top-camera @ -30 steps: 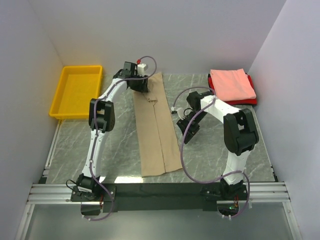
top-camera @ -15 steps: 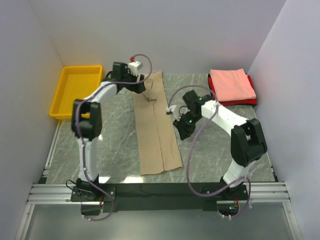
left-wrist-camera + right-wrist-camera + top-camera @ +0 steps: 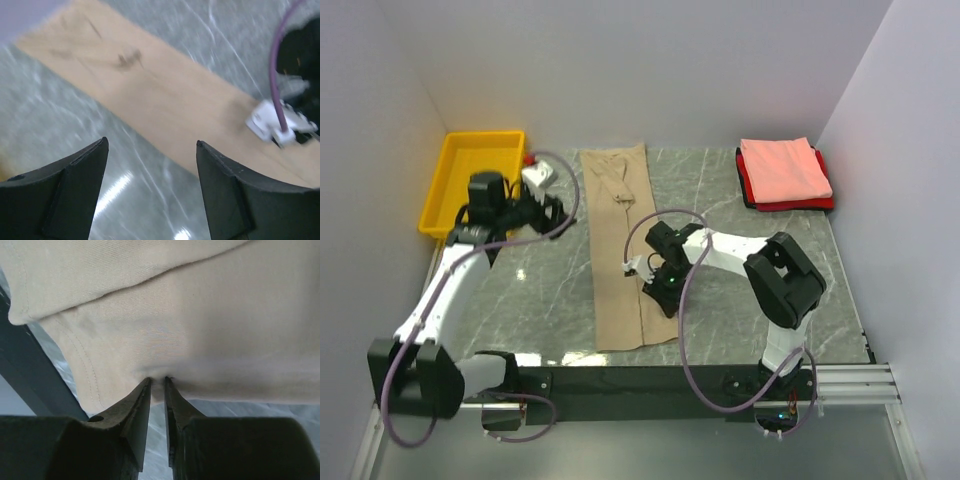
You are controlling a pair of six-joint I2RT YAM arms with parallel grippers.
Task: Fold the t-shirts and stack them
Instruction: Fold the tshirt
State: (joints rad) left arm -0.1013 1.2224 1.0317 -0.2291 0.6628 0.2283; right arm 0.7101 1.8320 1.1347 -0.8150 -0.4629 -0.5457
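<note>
The left claw hangs with its two dark fingers wide apart over the grey marbled tabletop, beyond it the tan t-shirt lying as a slanting band, a purple cable and white connector at its right end.

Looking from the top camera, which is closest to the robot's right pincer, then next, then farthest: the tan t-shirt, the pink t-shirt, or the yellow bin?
1. tan t-shirt, mid-table, touching the right pincer.
2. pink t-shirt, folded, back right.
3. yellow bin, back left.
</note>
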